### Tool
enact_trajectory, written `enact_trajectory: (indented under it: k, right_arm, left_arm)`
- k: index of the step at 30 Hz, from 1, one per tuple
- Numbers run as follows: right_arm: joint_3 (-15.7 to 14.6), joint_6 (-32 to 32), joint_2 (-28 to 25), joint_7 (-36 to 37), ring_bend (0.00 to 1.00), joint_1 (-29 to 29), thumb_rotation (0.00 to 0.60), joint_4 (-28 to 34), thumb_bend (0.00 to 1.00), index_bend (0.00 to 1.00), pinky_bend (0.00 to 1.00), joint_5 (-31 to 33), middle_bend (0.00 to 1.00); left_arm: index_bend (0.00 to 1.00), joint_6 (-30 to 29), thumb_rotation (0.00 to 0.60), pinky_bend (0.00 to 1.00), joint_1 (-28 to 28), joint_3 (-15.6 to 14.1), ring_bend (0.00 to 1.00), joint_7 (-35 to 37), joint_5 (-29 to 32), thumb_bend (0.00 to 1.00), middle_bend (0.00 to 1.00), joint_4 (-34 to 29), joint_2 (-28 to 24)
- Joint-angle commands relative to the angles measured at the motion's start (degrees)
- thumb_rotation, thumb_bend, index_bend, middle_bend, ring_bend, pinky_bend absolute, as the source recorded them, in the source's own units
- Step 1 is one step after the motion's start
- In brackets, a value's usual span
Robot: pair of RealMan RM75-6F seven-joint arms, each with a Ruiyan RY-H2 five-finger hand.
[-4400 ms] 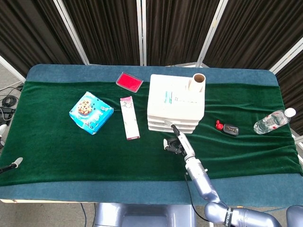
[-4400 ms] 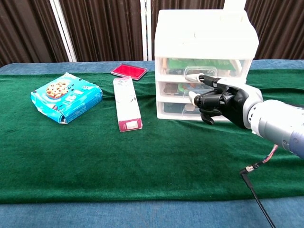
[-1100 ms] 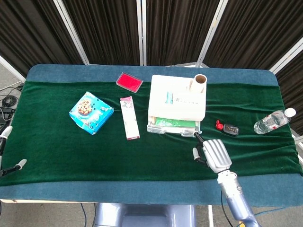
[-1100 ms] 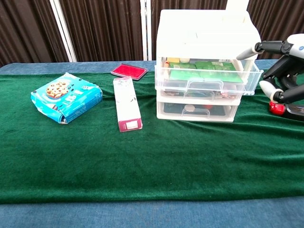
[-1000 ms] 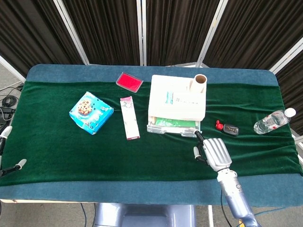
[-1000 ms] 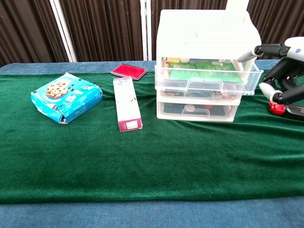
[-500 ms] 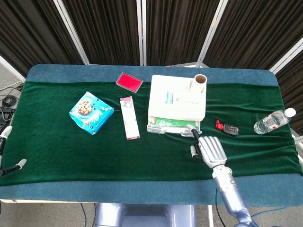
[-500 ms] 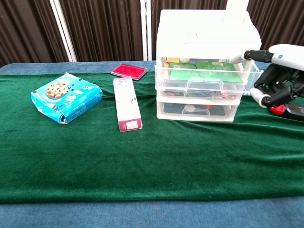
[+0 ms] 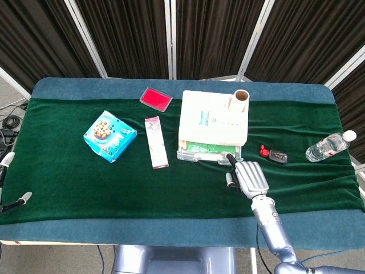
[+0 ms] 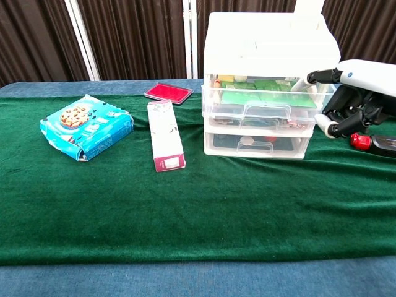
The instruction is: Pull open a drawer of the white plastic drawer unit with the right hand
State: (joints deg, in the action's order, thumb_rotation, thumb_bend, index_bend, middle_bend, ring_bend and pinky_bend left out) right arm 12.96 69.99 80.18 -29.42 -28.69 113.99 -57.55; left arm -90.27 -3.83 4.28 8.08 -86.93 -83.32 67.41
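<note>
The white plastic drawer unit (image 9: 212, 123) (image 10: 269, 46) stands at the middle back of the green cloth. Its top drawer (image 9: 206, 152) (image 10: 260, 104) is pulled partly out, with green contents showing; the two lower drawers are in. My right hand (image 9: 246, 176) (image 10: 351, 99) hovers at the drawer's front right corner, holding nothing. One finger (image 10: 314, 77) stretches out against that corner while the others curl loosely. Of my left hand (image 9: 4, 162), only two spread fingertips show, at the far left edge of the head view.
A blue cookie packet (image 9: 109, 136) (image 10: 85, 127), a long pink-and-white box (image 9: 155, 149) (image 10: 165, 135) and a red case (image 9: 155, 98) lie left of the unit. A cardboard tube (image 9: 238, 100) stands on top. A small red-and-black item (image 9: 274, 154) and a water bottle (image 9: 329, 146) lie to the right.
The top drawer, pushed in 4.4 s ago, now sticks out. Over the last second my right hand has slid left to the drawer's front right corner.
</note>
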Motion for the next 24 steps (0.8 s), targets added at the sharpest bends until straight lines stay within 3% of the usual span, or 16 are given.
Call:
enact_trajectory:
  k: [1, 9, 24]
  right_arm:
    - [-0.04, 0.12, 0.20, -0.36, 0.90, -0.34, 0.600, -0.18, 0.53, 0.25, 0.72, 0.58, 0.86]
    - [-0.36, 1.07, 0.05, -0.33, 0.91, -0.62, 0.600, 0.05, 0.54, 0.35, 0.73, 0.72, 0.88]
    - [-4.13, 3.52, -1.82, 0.45, 0.92, 1.34, 0.600, 3.71, 0.55, 0.38, 0.74, -2.84, 0.88]
  left_arm:
    - [0.00, -0.03, 0.600, 0.00, -0.01, -0.01, 0.00, -0.02, -0.06, 0.00, 0.00, -0.04, -0.02]
    - [0.00, 0.03, 0.600, 0.00, -0.02, -0.05, 0.00, -0.08, -0.06, 0.00, 0.00, -0.06, -0.02]
    - [0.00, -0.13, 0.600, 0.00, 0.01, -0.11, 0.00, -0.47, -0.21, 0.00, 0.00, -0.22, 0.07]
